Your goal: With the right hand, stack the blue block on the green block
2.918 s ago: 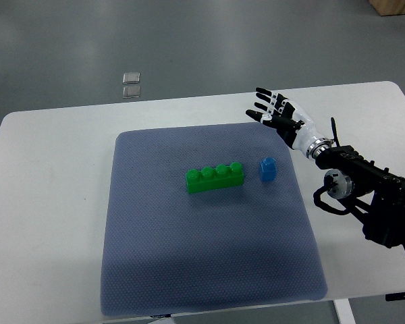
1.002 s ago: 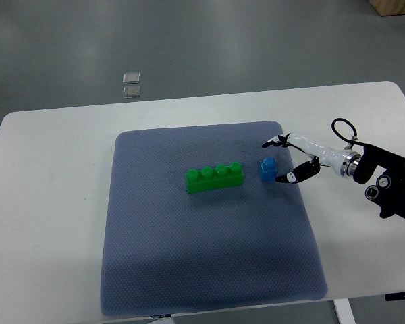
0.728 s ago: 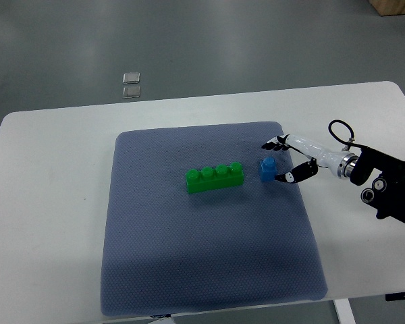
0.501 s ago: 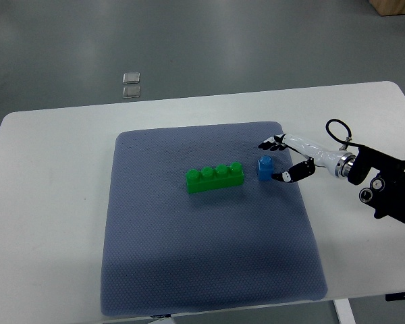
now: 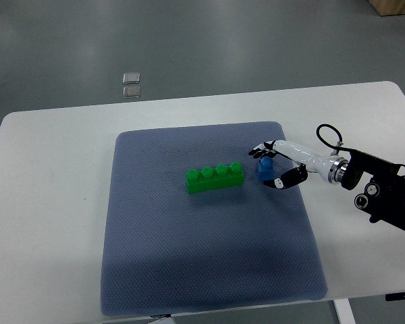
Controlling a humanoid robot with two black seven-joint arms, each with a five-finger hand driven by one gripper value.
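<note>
Right hand fingers curled around blue block, grasping it for lifting, just right of green block on mat

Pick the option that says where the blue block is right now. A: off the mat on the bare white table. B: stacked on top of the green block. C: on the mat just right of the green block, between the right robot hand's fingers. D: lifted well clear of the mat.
C: the blue block sits on the mat beside the green block, with the right robot hand closing around it.
</note>
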